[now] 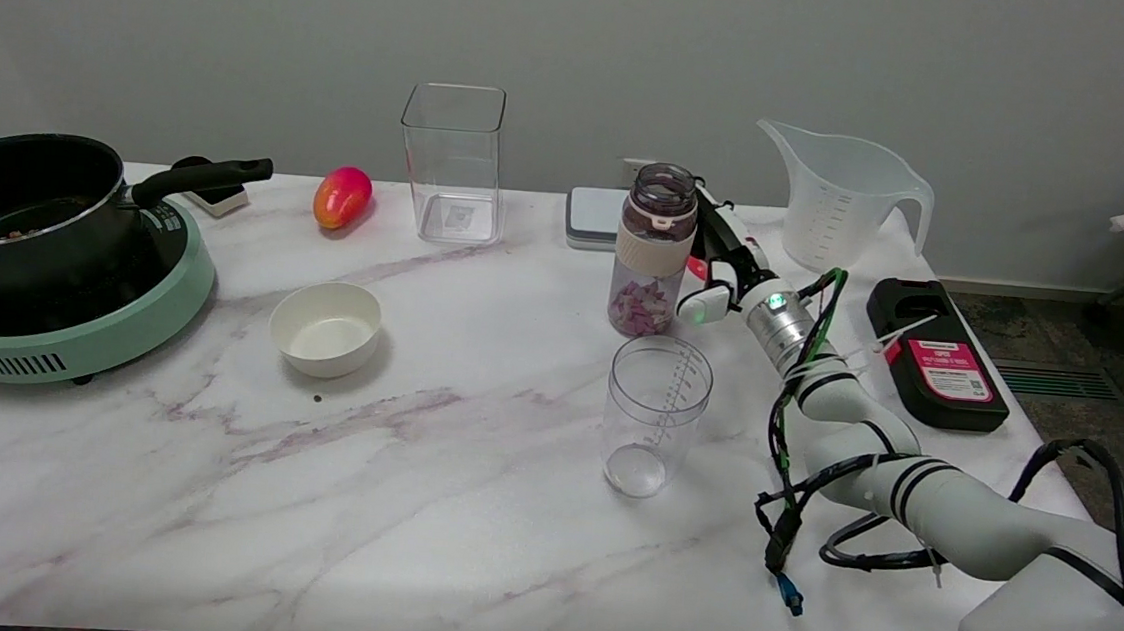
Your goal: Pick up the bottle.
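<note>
The bottle stands upright on the marble table, right of centre. It is clear, with a beige band, a dark open neck and pinkish pieces in the bottom. My right hand is close against its right side at band height. The fingers stretch up-left past the bottle's far side, and the white thumb tip sits low near its wall. The fingers are apart, not wrapped around the bottle. Whether they touch it is unclear.
A clear measuring cup stands just in front of the bottle. A white bowl, a tall clear container, a mango, a pot on a green cooker, a measuring jug, a grey box and a black device surround them.
</note>
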Action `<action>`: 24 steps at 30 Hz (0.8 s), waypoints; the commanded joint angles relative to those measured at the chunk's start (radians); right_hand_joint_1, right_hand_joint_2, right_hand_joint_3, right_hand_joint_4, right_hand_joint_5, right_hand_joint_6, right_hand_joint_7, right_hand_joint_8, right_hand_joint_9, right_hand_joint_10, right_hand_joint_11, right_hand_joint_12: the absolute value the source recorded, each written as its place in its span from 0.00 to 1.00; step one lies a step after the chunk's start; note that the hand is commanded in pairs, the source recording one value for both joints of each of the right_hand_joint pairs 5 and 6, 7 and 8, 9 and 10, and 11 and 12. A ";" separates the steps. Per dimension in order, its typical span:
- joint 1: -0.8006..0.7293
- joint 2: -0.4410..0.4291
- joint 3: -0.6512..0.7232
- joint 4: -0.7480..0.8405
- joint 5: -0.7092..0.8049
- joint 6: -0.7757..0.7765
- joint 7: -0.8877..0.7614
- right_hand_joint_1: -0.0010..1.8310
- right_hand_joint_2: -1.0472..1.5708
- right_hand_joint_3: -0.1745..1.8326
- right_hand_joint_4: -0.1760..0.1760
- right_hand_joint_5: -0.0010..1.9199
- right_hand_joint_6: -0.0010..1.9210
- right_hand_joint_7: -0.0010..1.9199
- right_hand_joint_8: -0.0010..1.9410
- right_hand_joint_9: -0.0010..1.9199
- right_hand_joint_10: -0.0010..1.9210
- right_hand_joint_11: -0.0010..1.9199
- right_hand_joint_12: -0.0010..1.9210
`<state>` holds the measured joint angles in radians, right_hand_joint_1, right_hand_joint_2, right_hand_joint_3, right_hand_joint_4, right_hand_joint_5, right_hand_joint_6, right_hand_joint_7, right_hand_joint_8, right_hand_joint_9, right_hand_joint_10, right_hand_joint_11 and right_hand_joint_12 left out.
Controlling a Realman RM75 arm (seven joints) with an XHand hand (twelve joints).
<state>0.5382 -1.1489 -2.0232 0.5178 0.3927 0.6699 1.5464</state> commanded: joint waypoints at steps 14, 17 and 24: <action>0.037 -0.033 -0.002 -0.030 -0.027 -0.016 0.003 0.69 0.01 0.53 0.50 0.07 0.07 0.23 0.22 0.20 0.20 0.21 0.21; 0.037 -0.033 -0.001 -0.030 -0.027 -0.016 0.003 0.70 0.03 0.53 0.50 0.08 0.07 0.25 0.25 0.20 0.20 0.21 0.21; 0.034 -0.033 -0.001 -0.030 -0.027 -0.016 0.003 0.73 0.14 0.49 0.50 0.09 0.09 0.31 0.31 0.21 0.20 0.21 0.21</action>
<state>0.5700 -1.1777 -2.0257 0.4922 0.3691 0.6560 1.5491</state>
